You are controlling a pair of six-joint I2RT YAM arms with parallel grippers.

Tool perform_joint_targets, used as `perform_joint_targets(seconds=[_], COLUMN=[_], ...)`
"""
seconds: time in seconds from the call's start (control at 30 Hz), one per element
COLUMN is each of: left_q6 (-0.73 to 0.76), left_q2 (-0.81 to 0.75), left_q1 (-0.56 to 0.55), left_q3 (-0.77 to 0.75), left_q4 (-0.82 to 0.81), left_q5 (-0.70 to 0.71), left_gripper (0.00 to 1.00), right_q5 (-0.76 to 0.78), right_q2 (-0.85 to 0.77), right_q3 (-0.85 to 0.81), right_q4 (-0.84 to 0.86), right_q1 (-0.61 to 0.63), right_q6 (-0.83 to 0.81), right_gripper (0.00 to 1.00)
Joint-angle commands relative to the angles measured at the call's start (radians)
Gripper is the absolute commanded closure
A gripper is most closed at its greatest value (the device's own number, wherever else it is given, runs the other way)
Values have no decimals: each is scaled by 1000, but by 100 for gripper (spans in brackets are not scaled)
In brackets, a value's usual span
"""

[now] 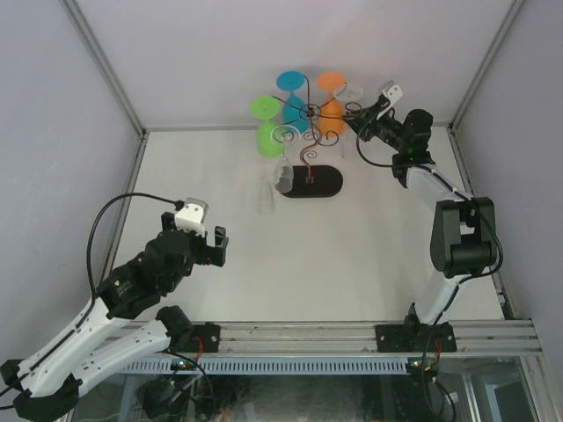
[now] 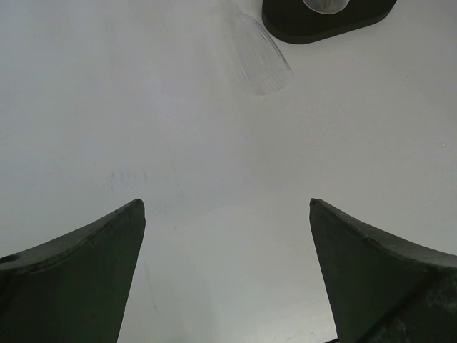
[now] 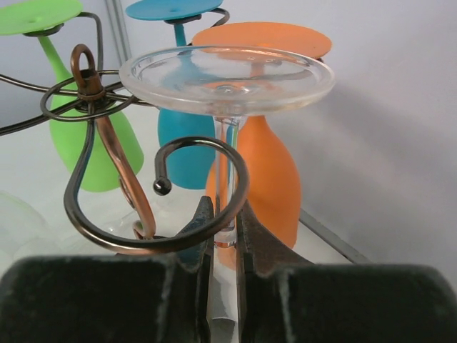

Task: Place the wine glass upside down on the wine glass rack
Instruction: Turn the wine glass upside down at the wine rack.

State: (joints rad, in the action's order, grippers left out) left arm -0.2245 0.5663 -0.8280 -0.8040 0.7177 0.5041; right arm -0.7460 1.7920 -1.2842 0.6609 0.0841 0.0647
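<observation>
1. My right end effector (image 3: 227, 230) is clamped on the thin stem of the wine glass (image 3: 227, 75). My left end effector (image 2: 227, 214) hangs with jaws wide apart over bare worktop (image 2: 214, 143), holding nothing.
2. The glass is inverted, foot up, at a scroll arm on the right side of the wine glass rack (image 3: 118, 166), which stands near the worktop's far edge.
3. The stem looks to be still outside the curl. The foot is above the wire, not touching it.
4. Handling, my guess: light, rigid, slick, brittle, and the stem is the weak spot. The stem is still the right hold, since it leaves the foot free to seat on the wire. Lower gently, no side load.
5. Looks: clear, colourless, flat round foot, straight stem. The bowl is hidden below my fingers.
6. The green glass (image 3: 86, 153), blue glass (image 3: 182, 153) and orange glass (image 3: 275, 171) already hang inverted beside it.
</observation>
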Motion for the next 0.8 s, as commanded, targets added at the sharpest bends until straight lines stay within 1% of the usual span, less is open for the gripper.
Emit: perform_joint_targets(seconds=[0.0,0.37,0.77], left_q6=[11,12,14], left_q2=[12,17,27], left_q1=[6,6,5], left_q3=[8,8,6], left_q4=[-24,-22,-23], left_q5=[17,15,8], left_gripper=[0,0,0], right_q5=[-68,-194,-233], right_q2=[1,3,-32], right_q3=[-48,-47,-2], right_q4=[57,102,131], right_q1=[14,10,-16], right_q6=[13,54,83], right_gripper=[100,100,100])
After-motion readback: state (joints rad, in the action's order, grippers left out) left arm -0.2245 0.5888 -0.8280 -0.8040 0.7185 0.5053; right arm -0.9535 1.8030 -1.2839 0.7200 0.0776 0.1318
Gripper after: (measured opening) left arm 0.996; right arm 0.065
